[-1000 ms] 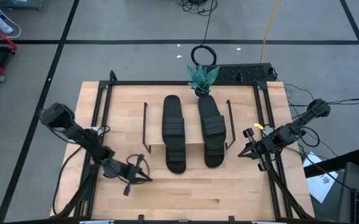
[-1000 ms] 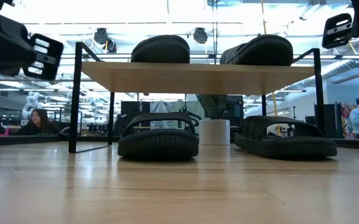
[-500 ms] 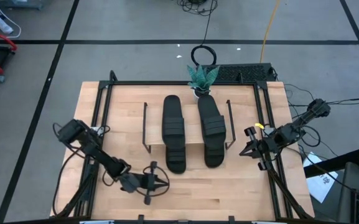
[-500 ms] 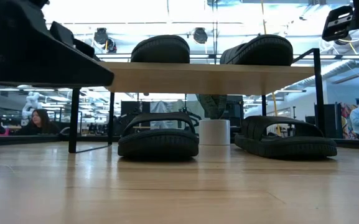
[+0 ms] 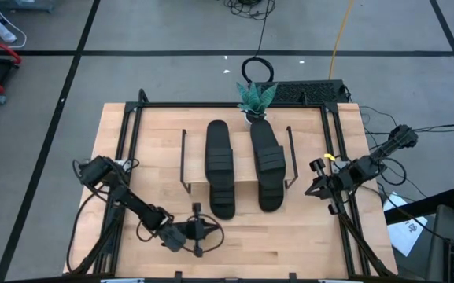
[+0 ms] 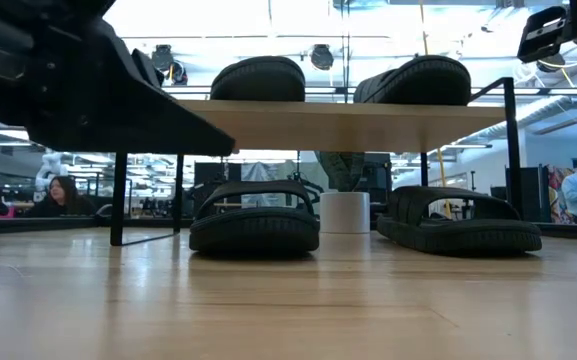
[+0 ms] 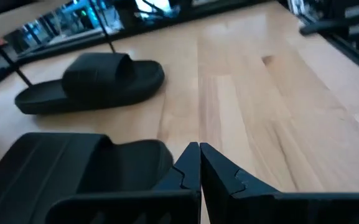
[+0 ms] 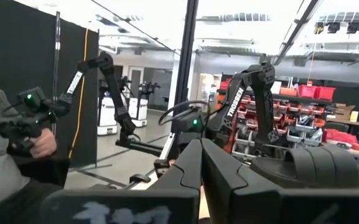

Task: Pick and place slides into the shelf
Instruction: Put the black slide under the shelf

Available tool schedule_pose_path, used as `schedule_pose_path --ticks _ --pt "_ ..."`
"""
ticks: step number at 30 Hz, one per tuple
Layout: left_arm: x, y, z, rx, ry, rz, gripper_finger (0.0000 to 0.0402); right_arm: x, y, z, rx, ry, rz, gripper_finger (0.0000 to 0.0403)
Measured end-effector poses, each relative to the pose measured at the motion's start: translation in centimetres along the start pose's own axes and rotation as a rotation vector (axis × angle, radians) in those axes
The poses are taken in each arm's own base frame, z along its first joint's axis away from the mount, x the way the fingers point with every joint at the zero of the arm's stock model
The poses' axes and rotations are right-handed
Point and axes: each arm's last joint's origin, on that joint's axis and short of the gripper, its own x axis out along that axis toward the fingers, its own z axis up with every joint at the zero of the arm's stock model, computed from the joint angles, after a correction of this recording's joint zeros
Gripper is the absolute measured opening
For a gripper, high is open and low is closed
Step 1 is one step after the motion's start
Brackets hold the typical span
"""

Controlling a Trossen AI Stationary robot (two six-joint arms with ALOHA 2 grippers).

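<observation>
The shelf's light wood board (image 6: 348, 125) carries two black slides, left (image 6: 258, 78) and right (image 6: 418, 78). The other two slides stand on their soles on the table under the board, left (image 6: 255, 225) and right (image 6: 458, 225). From above I see the top pair, left (image 5: 219, 161) and right (image 5: 267, 161). My left gripper (image 5: 199, 230) is shut, low over the table, just on the near side of the left slide's toe. Its wrist view shows both lower slides, one close (image 7: 73, 168) and one farther (image 7: 92, 81). My right gripper (image 5: 317, 181) is shut and raised to the right of the shelf (image 5: 291, 161).
A small potted plant (image 5: 254, 98) stands behind the shelf at the table's far edge, its white pot (image 6: 345, 212) between the lower slides. Black frame rails (image 5: 124, 149) run along the table's sides. Bare wood (image 5: 274, 244) lies between shelf and near edge. People show in the room behind.
My left gripper has moved toward the table's right edge, from in front of the shelf's left leg to a spot in front of the left slide, and it now fills the left of the low view. The slides and shelf have kept still.
</observation>
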Motion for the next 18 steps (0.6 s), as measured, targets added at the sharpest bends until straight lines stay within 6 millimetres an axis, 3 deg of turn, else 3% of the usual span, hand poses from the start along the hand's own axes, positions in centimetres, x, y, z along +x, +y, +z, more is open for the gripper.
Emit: schedule_pose_path --ticks 9,18 --pt "0.9 -1.1 1.6 0.104 0.126 -0.010 0.0001 0.0 0.0 0.2 0.008 -0.026 -0.003 0.0000" --pt "0.7 -0.9 0.9 0.172 0.197 0.027 0.0001 0.0 0.0 0.2 0.013 -0.025 -0.002 0.0000"
